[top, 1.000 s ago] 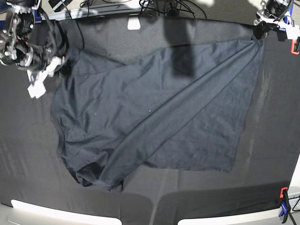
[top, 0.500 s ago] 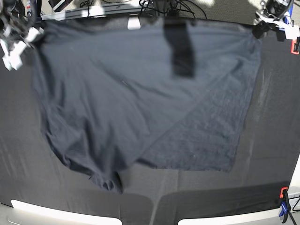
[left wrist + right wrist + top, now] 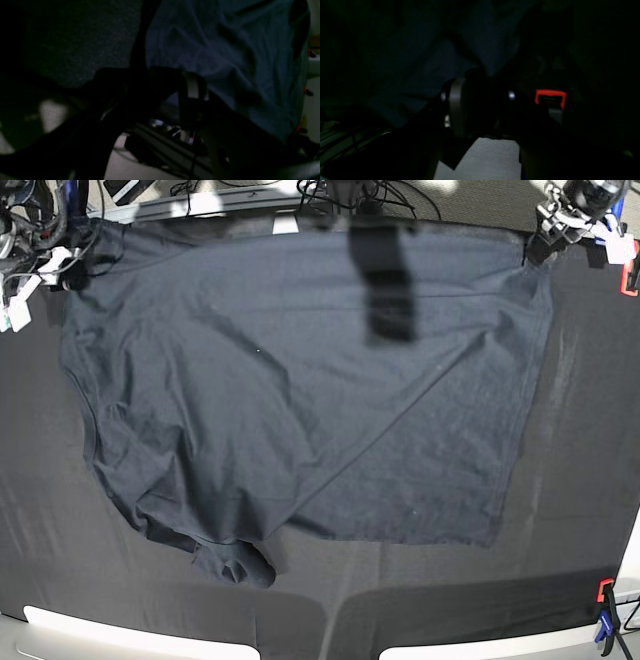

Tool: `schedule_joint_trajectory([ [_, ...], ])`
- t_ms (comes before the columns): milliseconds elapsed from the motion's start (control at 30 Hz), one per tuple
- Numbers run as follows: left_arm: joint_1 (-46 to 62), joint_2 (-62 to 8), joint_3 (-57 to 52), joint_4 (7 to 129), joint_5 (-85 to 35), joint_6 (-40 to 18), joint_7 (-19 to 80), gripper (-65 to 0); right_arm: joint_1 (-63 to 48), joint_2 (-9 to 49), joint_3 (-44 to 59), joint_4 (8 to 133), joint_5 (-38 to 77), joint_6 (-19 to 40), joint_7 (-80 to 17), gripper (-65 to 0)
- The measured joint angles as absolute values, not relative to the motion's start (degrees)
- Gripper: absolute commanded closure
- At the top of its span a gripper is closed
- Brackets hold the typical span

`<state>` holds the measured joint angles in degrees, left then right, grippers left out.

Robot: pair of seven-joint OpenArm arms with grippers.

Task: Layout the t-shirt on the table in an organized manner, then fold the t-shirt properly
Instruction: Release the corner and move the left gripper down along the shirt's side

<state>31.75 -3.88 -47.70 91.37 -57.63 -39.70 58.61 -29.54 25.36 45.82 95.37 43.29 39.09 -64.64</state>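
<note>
The dark t-shirt (image 3: 290, 390) lies spread over the black table (image 3: 585, 440), its far edge stretched along the table's back. My right gripper (image 3: 70, 272) is opening at its far left corner. My left gripper (image 3: 538, 242) is opening at its far right corner. A diagonal crease runs across the shirt, and its near left part is bunched (image 3: 235, 565). In the left wrist view the bluish fabric (image 3: 225, 50) hangs past the gripper (image 3: 170, 82). The right wrist view is very dark; fabric (image 3: 482, 37) runs down into the gripper (image 3: 483, 85).
A red clamp (image 3: 630, 280) sits at the far right edge and a red and blue clamp (image 3: 605, 610) at the near right corner. Cables (image 3: 350, 195) lie behind the table. A dark shadow band (image 3: 385, 280) crosses the shirt. A red clamp (image 3: 550, 96) shows in the right wrist view.
My right gripper moved back and left, pulling its corner to the far left. The shirt spread wider, but its diagonal fold is still there. The left gripper barely moved.
</note>
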Motion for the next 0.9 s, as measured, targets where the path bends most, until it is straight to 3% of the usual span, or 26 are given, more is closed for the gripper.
schedule_joint_trajectory([
  [133,32.8,-5.7,-47.7,92.4,-57.1,-39.7,59.2,-23.9,-29.5,28.7,45.9,95.4,44.1,39.1,-65.1,-20.6],
  [367,34.6,-7.6,-47.7,101.6,-55.9,-39.5,59.6,-23.9,-29.2,33.4,45.9,95.4,58.8,39.1,-65.3,-20.6],
  [533,34.1,-7.7,-47.6,106.2,-54.6,-39.5,52.1,-23.9,-25.9,33.5,45.9,95.4,59.1,39.2,-65.3,-20.6],
  [767,20.0,-11.3,-45.4,104.5,-46.2,-38.0,49.7,-23.9,-21.1,33.5,45.9,95.4,60.1,39.2,-65.3,-20.6],
  [900,10.3,-14.8,-36.6,99.5,-45.1,-33.1,49.4,-23.9,-18.6,33.5,45.9,95.4,60.2,39.2,-65.5,-20.6],
])
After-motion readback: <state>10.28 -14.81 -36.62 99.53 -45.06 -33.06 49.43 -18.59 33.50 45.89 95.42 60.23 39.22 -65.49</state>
